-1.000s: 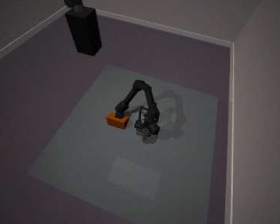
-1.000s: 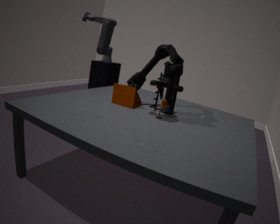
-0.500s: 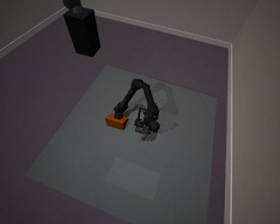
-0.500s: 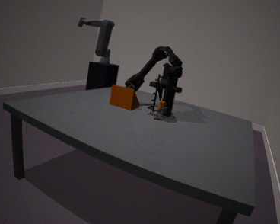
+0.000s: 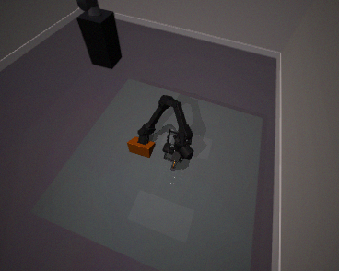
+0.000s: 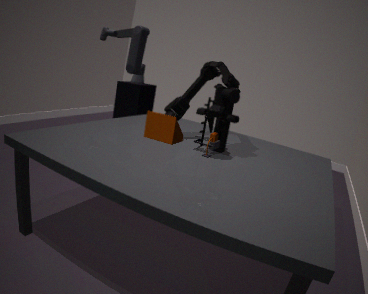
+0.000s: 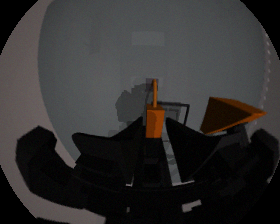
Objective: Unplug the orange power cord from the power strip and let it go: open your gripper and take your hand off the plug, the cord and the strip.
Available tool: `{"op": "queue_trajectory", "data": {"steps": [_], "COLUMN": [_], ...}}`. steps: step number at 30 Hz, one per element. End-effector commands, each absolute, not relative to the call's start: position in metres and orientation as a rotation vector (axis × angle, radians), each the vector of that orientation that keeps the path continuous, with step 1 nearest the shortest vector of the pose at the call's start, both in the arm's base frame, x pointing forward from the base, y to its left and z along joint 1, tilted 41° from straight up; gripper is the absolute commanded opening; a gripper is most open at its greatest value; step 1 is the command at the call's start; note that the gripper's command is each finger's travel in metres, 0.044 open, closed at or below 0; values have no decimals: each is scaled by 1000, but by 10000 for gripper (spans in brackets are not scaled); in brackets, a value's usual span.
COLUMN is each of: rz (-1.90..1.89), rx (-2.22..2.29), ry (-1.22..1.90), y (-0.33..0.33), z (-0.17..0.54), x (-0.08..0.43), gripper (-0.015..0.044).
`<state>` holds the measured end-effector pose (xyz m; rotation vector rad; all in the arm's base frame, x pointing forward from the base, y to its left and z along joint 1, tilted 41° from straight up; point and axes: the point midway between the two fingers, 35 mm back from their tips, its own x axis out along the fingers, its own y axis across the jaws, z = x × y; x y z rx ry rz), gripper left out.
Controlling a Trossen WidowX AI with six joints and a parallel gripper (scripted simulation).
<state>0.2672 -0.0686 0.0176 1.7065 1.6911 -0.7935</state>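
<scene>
A broad grey flat-topped desk [image 6: 113, 165] on dark legs stood over a dull purple floor [image 5: 30, 115]. Beyond its far edge, a tall black box-shaped pedestal [image 5: 99, 39] carried a second, grey jointed arm [image 6: 133, 47]. On the desk sat an orange wedge-shaped block [image 6: 162, 128].
</scene>
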Motion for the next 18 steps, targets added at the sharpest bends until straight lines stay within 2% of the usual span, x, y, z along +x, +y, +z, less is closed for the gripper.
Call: {"op": "queue_trajectory", "data": {"steps": [1,11,15,18], "rz": [-796,-796,-794,-794], "rx": [1717,1717,1706,1706], "ry": [1702,1702,1697,1697], "y": [-62,-61,-63,-63], "z": [12,11,12,12], "x": [265,265,266,266], "gripper": [160,160,55,35]}}
